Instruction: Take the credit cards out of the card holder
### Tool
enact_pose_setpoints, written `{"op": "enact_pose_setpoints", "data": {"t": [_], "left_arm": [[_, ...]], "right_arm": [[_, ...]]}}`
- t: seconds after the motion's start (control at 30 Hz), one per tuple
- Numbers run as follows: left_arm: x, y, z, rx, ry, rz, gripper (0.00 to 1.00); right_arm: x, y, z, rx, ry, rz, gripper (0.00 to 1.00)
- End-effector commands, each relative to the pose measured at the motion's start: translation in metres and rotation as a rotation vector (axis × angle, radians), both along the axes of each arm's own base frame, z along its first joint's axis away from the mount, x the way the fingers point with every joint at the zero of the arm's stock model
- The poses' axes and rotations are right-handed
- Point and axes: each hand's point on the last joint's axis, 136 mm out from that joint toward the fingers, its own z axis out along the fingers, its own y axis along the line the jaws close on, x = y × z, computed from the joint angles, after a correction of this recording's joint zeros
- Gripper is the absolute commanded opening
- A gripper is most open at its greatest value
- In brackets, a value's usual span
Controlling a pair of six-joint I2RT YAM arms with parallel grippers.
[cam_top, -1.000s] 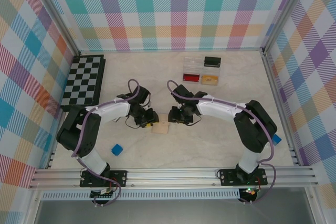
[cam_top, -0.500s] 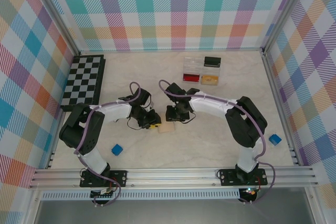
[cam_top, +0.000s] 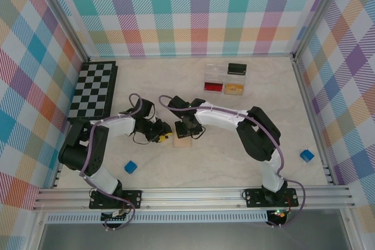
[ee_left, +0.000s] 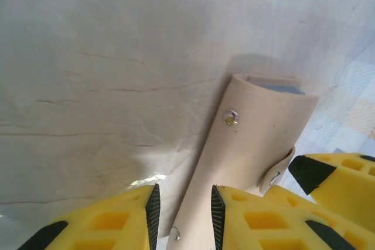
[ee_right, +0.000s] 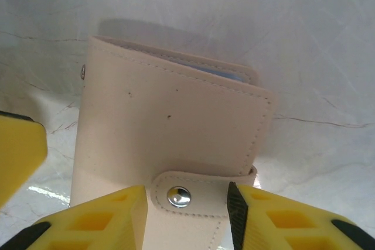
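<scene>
The card holder (cam_top: 183, 142) lies closed on the table, tan face up, its snap tab (ee_right: 193, 198) fastened. A sliver of blue lining (ee_left: 274, 88) shows at its far edge. The credit cards are hidden inside it. My left gripper (cam_top: 166, 137) is at the holder's left side; in the left wrist view the gripper (ee_left: 183, 215) is open, straddling one long edge of the holder (ee_left: 252, 133), with a gap at the left pad. My right gripper (cam_top: 186, 132) comes from behind; in the right wrist view it (ee_right: 186, 203) stands open around the snap tab of the holder (ee_right: 170, 121).
A chessboard (cam_top: 94, 89) lies at the left. A clear compartment box (cam_top: 225, 78) with red, black and tan contents stands at the back. One blue cube (cam_top: 130, 167) sits near the left arm's base, another (cam_top: 306, 156) at the right.
The right arm has reached further left and brought its gripper down over the holder. The left gripper has shifted slightly left and stays at the holder's edge. The left jaws closed a little, the right widened a little.
</scene>
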Motion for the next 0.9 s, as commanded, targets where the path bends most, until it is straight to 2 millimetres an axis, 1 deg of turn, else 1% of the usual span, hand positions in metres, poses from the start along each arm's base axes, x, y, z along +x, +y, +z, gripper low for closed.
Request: {"op": "enact_pose_setpoints", "data": {"t": [0.0,0.1,0.3,0.43,0.5,0.57,0.87], "left_arm": [[0.0,0.007,0.003,-0.031,0.011,0.045,0.31],[0.0,0.008,0.004,-0.034,0.013,0.052,0.32],[0.0,0.008,0.008,-0.036,0.007,0.051,0.37],[0.0,0.008,0.008,-0.036,0.008,0.051,0.37],[-0.001,0.008,0.008,-0.037,0.011,0.05,0.38],[-0.001,0.008,0.008,-0.04,0.013,0.049,0.38],[-0.004,0.005,0.009,-0.061,0.011,0.04,0.39]], "right_arm": [[0.001,-0.001,0.0,-0.05,-0.002,0.027,0.45],[0.002,0.0,-0.004,-0.068,0.007,0.025,0.47],[-0.001,-0.006,-0.018,-0.118,0.03,0.022,0.48],[-0.003,-0.01,-0.027,-0.156,0.037,0.021,0.48],[-0.004,-0.011,-0.03,-0.164,0.041,0.022,0.46],[-0.005,-0.012,-0.032,-0.163,0.045,0.023,0.42],[-0.008,-0.01,-0.031,-0.109,0.053,0.006,0.3]]}}
